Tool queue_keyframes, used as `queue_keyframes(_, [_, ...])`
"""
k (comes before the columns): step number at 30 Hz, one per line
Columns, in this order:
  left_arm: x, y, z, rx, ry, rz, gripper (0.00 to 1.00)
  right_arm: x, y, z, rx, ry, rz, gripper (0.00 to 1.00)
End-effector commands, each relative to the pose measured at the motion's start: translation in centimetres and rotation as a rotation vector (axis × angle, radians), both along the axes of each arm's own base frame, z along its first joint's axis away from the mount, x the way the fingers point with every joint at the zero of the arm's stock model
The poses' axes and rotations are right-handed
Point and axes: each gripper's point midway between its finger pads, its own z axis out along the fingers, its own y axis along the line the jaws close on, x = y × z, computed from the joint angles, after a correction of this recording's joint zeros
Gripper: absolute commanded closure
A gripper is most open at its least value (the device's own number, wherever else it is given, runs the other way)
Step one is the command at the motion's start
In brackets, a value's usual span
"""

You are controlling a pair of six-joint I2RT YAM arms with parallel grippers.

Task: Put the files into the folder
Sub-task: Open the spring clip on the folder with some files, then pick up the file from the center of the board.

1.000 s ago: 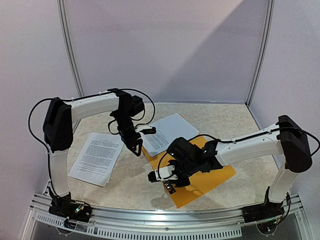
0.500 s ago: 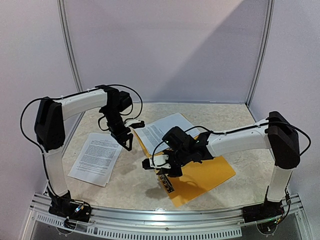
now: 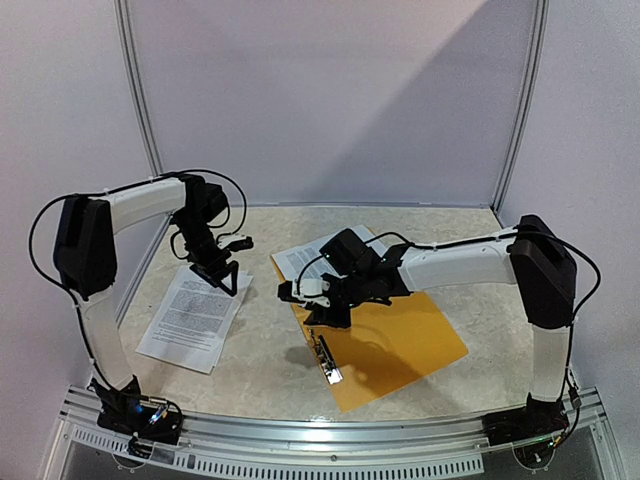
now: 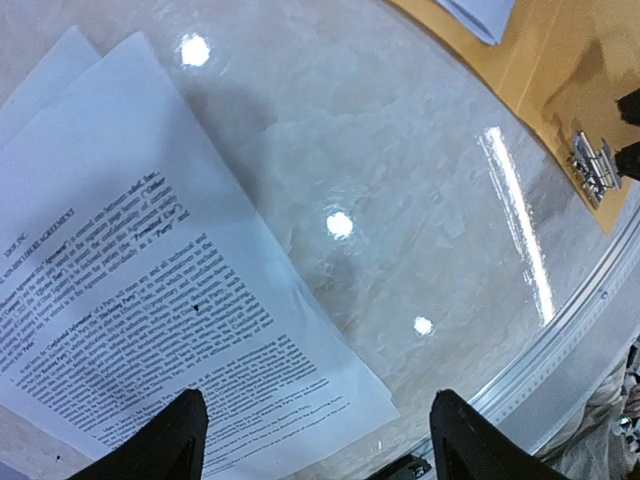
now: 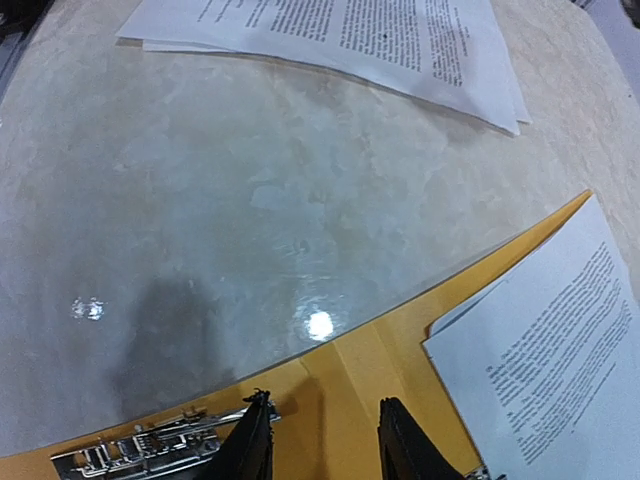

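Note:
The orange-yellow folder (image 3: 400, 340) lies open on the table right of centre, its metal clip (image 3: 328, 360) near its left edge. A few printed sheets rest on the folder's far corner. More files (image 3: 192, 315) lie in a loose stack at the left. My left gripper (image 3: 225, 280) hovers over that stack's far edge, open, and the left wrist view shows its gripper (image 4: 320, 440) with the files (image 4: 150, 280) and bare tabletop below. My right gripper (image 3: 322, 315) is over the folder's left edge; in the right wrist view this gripper (image 5: 325, 445) is open above the folder (image 5: 400, 370), beside the clip (image 5: 160, 450).
The metal rail (image 3: 320, 445) runs along the table's near edge, with both arm bases on it. Booth walls and posts close off the back and sides. Bare marble tabletop (image 3: 265, 340) lies between the loose stack and the folder.
My left arm swung left, away from the folder to above the loose stack, its jaws widening. My right gripper moved up-left along the folder and opened.

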Motion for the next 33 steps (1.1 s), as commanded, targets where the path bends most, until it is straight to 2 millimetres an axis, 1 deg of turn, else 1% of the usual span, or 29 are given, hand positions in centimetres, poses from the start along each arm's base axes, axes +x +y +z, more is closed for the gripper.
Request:
queue_keyframes(1, [0.7, 3.0, 0.1, 0.026, -0.015, 0.092, 0.19, 3.4, 0.9, 2.8, 0.110, 0.055, -0.160, 0.59])
queue_keyframes(2, [0.8, 4.0, 0.0, 0.041, -0.019, 0.112, 0.18, 3.8, 1.1, 4.0, 0.146, 0.067, -0.177, 0.56])
queue_keyframes(3, [0.7, 5.0, -0.3, 0.060, -0.019, 0.133, 0.08, 4.1, 1.3, 5.0, 0.182, 0.082, -0.201, 0.54])
queue_keyframes(4, [0.5, 6.3, -0.7, 0.081, -0.011, 0.160, 0.03, 4.3, 1.4, 6.5, 0.217, 0.081, -0.217, 0.52])
queue_keyframes(5, [0.4, 7.6, -1.0, 0.102, -0.006, 0.189, 0.01, 4.5, 1.6, 8.0, 0.252, 0.096, -0.246, 0.50])
queue_keyframes(7, [0.1, 10.5, -1.7, 0.145, 0.000, 0.250, 0.00, 5.0, 2.0, 10.3, 0.305, 0.131, -0.304, 0.48])
queue_keyframes(8, [0.0, 12.1, -2.0, 0.169, 0.001, 0.285, 0.00, 5.2, 2.3, 11.4, 0.341, 0.183, -0.359, 0.48])
queue_keyframes(9, [-0.1, 14.2, -2.4, 0.193, 0.003, 0.333, 0.00, 5.4, 2.7, 12.2, 0.371, 0.225, -0.391, 0.48])
queue_keyframes(10, [-0.3, 16.0, -2.7, 0.215, 0.005, 0.369, 0.00, 5.6, 3.2, 13.0, 0.414, 0.299, -0.444, 0.48])
queue_keyframes(11, [-0.5, 17.8, -3.2, 0.252, 0.005, 0.392, 0.00, 5.7, 3.8, 13.1, 0.454, 0.406, -0.510, 0.49])
queue_keyframes(13, [-1.0, 21.4, -4.3, 0.331, 0.010, 0.426, 0.01, 5.5, 5.0, 12.4, 0.503, 0.564, -0.583, 0.53])
queue_keyframes(15, [-1.4, 24.0, -5.4, 0.385, 0.021, 0.450, 0.06, 5.5, 6.2, 10.1, 0.529, 0.723, -0.690, 0.57])
queue_keyframes(16, [-1.5, 25.1, -5.9, 0.417, 0.023, 0.449, 0.10, 5.3, 6.7, 9.2, 0.532, 0.789, -0.738, 0.57])
queue_keyframes(17, [-1.6, 26.0, -6.4, 0.459, 0.016, 0.440, 0.13, 5.0, 7.3, 7.3, 0.513, 0.835, -0.772, 0.58])
queue_keyframes(18, [-1.6, 26.8, -6.7, 0.496, 0.007, 0.422, 0.15, 4.6, 7.8, 6.4, 0.507, 0.886, -0.810, 0.59])
queue_keyframes(19, [-1.7, 27.4, -6.9, 0.533, 0.000, 0.406, 0.17, 4.1, 8.4, 5.2, 0.490, 0.909, -0.831, 0.59])
queue_keyframes(20, [-1.7, 28.0, -7.0, 0.565, -0.009, 0.390, 0.18, 3.5, 9.1, 4.6, 0.482, 0.932, -0.844, 0.59])
queue_keyframes(21, [-1.6, 28.6, -7.0, 0.596, -0.022, 0.379, 0.18, 3.0, 9.7, 3.5, 0.464, 0.948, -0.850, 0.60])
queue_keyframes(23, [-1.3, 30.2, -6.8, 0.672, -0.059, 0.362, 0.20, 2.0, 10.9, 2.6, 0.442, 0.959, -0.859, 0.59])
queue_keyframes(24, [-1.2, 30.9, -6.8, 0.714, -0.075, 0.350, 0.20, 1.6, 11.4, 1.7, 0.426, 0.959, -0.866, 0.59])
queue_keyframes(26, [-1.2, 32.2, -7.0, 0.788, -0.091, 0.316, 0.20, 1.1, 12.2, 1.1, 0.425, 0.968, -0.873, 0.59])
queue_keyframes(27, [-1.2, 32.6, -7.3, 0.818, -0.096, 0.299, 0.20, 1.0, 12.5, 1.0, 0.429, 0.980, -0.879, 0.59])
queue_keyframes(28, [-1.3, 32.9, -7.7, 0.838, -0.095, 0.276, 0.21, 1.0, 12.8, 0.3, 0.427, 0.996, -0.893, 0.59])
queue_keyframes(29, [-1.4, 32.5, -8.5, 0.826, -0.090, 0.252, 0.21, 1.0, 13.0, -0.3, 0.423, 1.006, -0.905, 0.59])
queue_keyframes(31, [-1.8, 30.4, -9.9, 0.772, -0.081, 0.185, 0.22, 1.0, 13.2, -1.3, 0.424, 1.034, -0.926, 0.59])
queue_keyframes(33, [-1.8, 28.0, -10.5, 0.776, -0.110, 0.102, 0.22, 1.1, 13.5, -1.8, 0.438, 1.074, -0.949, 0.59])
